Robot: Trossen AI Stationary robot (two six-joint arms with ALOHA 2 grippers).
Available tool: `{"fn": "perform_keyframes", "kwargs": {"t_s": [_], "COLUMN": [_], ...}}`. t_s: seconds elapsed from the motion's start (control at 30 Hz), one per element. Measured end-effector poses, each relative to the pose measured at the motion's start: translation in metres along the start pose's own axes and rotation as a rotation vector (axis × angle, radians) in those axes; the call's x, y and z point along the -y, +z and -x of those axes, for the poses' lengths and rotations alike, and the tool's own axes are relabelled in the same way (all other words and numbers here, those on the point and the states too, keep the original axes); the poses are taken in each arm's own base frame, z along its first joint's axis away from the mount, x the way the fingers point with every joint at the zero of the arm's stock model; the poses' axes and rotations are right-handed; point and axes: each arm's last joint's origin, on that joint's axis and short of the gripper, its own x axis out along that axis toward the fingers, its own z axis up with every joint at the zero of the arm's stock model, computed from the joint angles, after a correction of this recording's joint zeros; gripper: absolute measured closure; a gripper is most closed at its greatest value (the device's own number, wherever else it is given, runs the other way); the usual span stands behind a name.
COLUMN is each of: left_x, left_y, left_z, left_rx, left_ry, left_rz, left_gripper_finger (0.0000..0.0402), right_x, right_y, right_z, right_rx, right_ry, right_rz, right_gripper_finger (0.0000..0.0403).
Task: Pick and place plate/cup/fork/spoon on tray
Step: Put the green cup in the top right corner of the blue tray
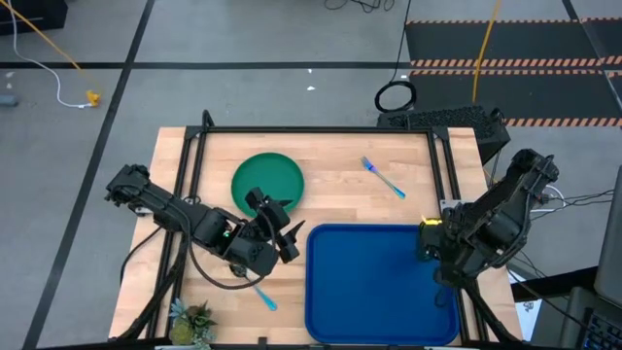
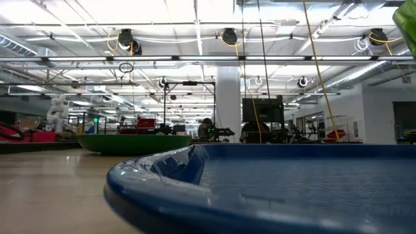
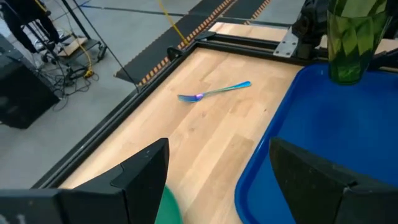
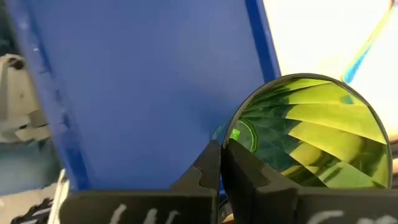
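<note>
The blue tray [image 1: 379,282] lies at the table's near right. The green plate [image 1: 267,180] lies flat on the wood left of it, and my open left gripper [image 1: 285,238] hovers at the plate's near rim, empty; its wrist view [image 3: 217,149] shows a sliver of the plate [image 3: 166,208]. My right gripper [image 1: 428,238] is shut on the olive-green cup [image 4: 311,134] over the tray's right side. The fork [image 1: 382,177] lies on the wood beyond the tray. The spoon [image 1: 264,295] lies on the wood near the left arm. My right gripper holds the cup by its rim [image 4: 231,140], one finger inside the cup and one outside. The fingers come from above, pointing down. The cup hangs upright below them, its base [image 3: 345,78] clear of the tray; it shows high in the low view [image 2: 408,26].
A spiky potted plant [image 1: 191,321] stands at the table's near left corner. Black frame rails [image 1: 311,129] run along the table's far and side edges. Bare wood lies between the plate and the fork.
</note>
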Motion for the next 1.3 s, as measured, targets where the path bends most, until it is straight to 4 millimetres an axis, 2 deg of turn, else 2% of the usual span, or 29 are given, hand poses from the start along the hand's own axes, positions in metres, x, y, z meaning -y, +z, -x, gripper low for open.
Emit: {"fn": "perform_keyframes", "kwargs": {"t_s": [0.27,0.67,1.0,1.3], "left_x": [-0.002,-0.002,-0.002,-0.002], "left_y": [0.001,0.001,0.001,0.001], "left_z": [-0.004,-0.004,-0.004,-0.004], "left_rx": [-0.026,-0.027,-0.028,-0.028], "left_ry": [-0.022,-0.023,-0.023,-0.023], "left_rz": [0.005,0.025,0.054,0.072], "left_gripper_finger": [0.0124,0.0124,0.0124,0.0124], "right_x": [0.002,0.000,-0.008,-0.010], "right_y": [-0.005,-0.018,-0.034,-0.042], "right_z": [-0.021,-0.036,-0.036,-0.055], "right_rx": [-0.011,0.005,0.092,0.088], "right_ry": [-0.089,-0.152,-0.135,-0.150], "right_rz": [-0.095,-0.227,-0.248,-0.240], "right_gripper_finger": [0.0403,0.0403,0.0403,0.0403]}}
